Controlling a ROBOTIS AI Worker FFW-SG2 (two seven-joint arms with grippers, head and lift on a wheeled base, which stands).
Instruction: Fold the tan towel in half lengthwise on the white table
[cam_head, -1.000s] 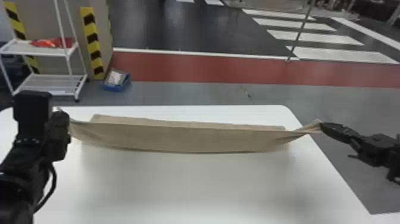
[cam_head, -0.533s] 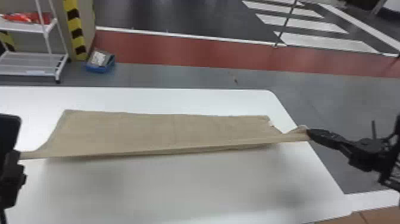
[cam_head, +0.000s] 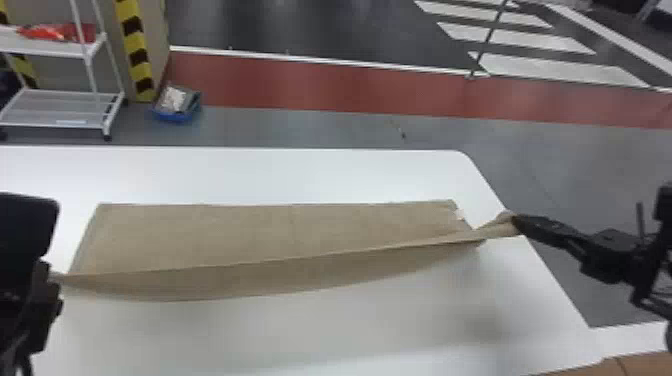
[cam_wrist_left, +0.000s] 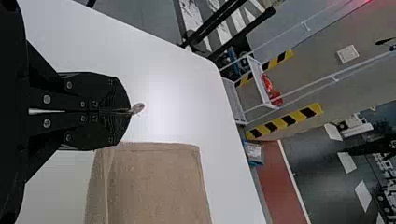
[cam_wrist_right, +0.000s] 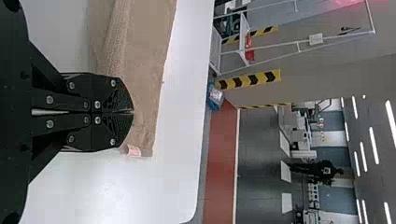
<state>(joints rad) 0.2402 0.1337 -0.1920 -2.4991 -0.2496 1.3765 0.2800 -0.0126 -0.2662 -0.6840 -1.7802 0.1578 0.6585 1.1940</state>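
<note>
Tan towel (cam_head: 280, 230) pinched at both ends

From here I can see the left gripper (cam_head: 52, 280) pressed together on one near corner and the right gripper (cam_head: 517, 223) clamping the other. The cloth's near side sags between them; its far part lies on the white table (cam_head: 280, 175).
</note>
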